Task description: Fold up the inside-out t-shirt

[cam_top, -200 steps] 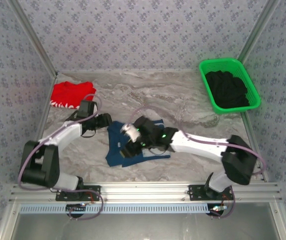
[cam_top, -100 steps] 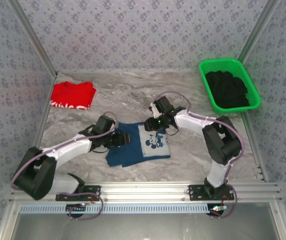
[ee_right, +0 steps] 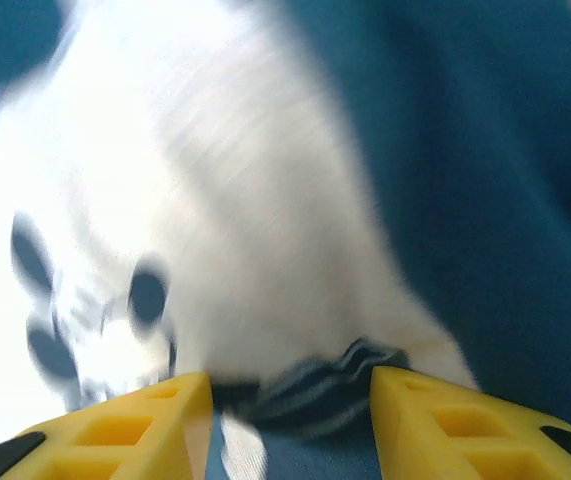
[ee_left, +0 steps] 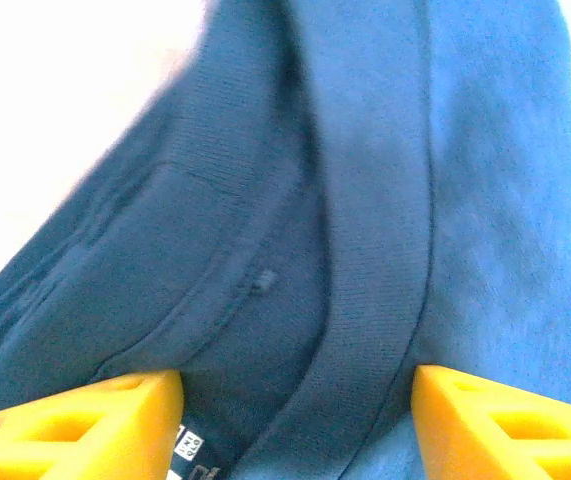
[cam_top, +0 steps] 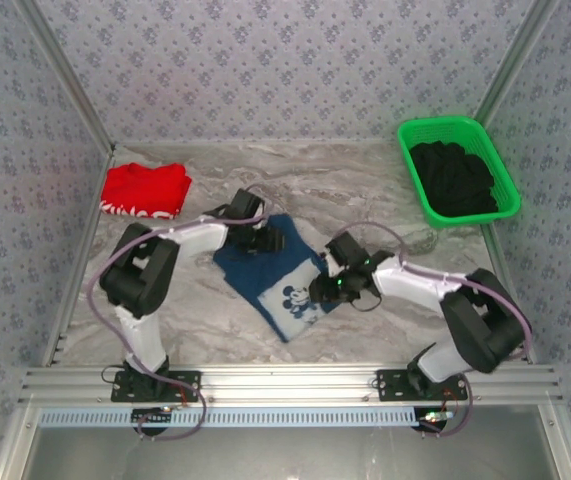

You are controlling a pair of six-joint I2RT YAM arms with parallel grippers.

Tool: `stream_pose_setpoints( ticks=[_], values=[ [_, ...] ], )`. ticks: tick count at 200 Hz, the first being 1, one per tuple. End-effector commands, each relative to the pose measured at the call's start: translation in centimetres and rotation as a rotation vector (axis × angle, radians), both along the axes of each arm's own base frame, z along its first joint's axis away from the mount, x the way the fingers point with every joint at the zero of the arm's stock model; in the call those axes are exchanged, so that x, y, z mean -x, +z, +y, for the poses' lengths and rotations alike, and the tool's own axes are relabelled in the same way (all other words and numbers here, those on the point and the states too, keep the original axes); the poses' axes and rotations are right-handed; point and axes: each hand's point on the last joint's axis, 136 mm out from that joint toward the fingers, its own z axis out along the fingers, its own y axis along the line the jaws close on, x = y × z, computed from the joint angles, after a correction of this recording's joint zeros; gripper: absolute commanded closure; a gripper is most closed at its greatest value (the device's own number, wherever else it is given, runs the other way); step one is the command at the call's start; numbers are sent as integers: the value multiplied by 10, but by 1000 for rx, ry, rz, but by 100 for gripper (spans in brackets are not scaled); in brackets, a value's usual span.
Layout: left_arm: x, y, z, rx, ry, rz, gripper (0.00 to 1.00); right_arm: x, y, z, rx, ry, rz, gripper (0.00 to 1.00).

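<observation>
The inside-out t-shirt [cam_top: 263, 272] lies folded small in the middle of the table, turned like a diamond, dark navy with a white cartoon print [cam_top: 300, 300] facing up. My left gripper [cam_top: 265, 240] rests on its far corner. In the left wrist view the ribbed collar [ee_left: 375, 250] and a small white tag [ee_left: 187, 445] lie between the left gripper's [ee_left: 295, 405] spread yellow fingers [ee_left: 115, 420]. My right gripper [cam_top: 327, 290] sits at the shirt's right edge. In the blurred right wrist view, the right gripper [ee_right: 290, 400] stands open over the white print [ee_right: 235, 200].
A red folded garment [cam_top: 145, 190] lies at the far left of the marble table. A green basket [cam_top: 441, 124] holding black clothing [cam_top: 455, 178] stands at the far right. Patterned walls close in the back and both sides.
The shirt has turned from square-on to a diamond and shifted slightly away. My left gripper moved from its left edge to the far collar corner. My right gripper moved right, to the right edge.
</observation>
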Motion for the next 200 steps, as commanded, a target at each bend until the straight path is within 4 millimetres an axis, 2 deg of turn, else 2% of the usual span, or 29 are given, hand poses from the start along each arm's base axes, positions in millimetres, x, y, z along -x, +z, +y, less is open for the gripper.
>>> stream_pose_setpoints(
  ticks=[1, 10, 15, 32, 38, 39, 46, 57, 71, 83, 96, 107, 127, 153, 181, 200],
  values=[
    [-40, 22, -5, -40, -82, -96, 37, 27, 35, 41, -150, 109, -51, 51],
    [-54, 38, -10, -15, -91, -128, 37, 27, 50, 43, -170, 140, -94, 50],
    [-59, 48, -10, 3, -89, -147, 36, 21, 58, 41, -174, 132, -132, 49],
    [-60, 87, 1, 73, -61, -231, 36, -23, 85, 28, -236, 48, -277, 45],
    [-58, 93, 10, 89, -41, -248, 35, -43, 91, 22, -259, -3, -318, 43],
    [-56, 99, 11, 96, -40, -261, 35, -47, 92, 21, -263, -12, -324, 43],
    [-48, 103, 25, 106, -10, -267, 34, -69, 95, 14, -284, -66, -357, 42],
    [-35, 99, 51, 100, 55, -250, 33, -103, 94, 5, -258, -126, -383, 41],
    [-19, 80, 92, 70, 166, -181, 28, -144, 86, -2, -172, -148, -394, 37],
    [-11, 64, 118, 96, 238, -121, 27, -175, 81, -2, -134, -153, -394, 35],
    [-10, 54, 131, 136, 270, -76, 27, -202, 73, 1, -132, -147, -379, 32],
    [-11, 50, 129, 157, 259, -47, 26, -224, 70, 6, -131, -133, -370, 29],
    [-15, 42, 119, 202, 236, -1, 25, -246, 53, 9, -99, -111, -310, 26],
    [-28, 32, 116, 200, 231, 3, 24, -259, 36, 16, -110, -108, -255, 24],
    [-38, 18, 109, 202, 205, 25, 23, -264, 21, 23, -111, -92, -223, 23],
    [-41, 12, 104, 217, 193, 31, 24, -259, 12, 32, -116, -68, -191, 24]
  ],
)
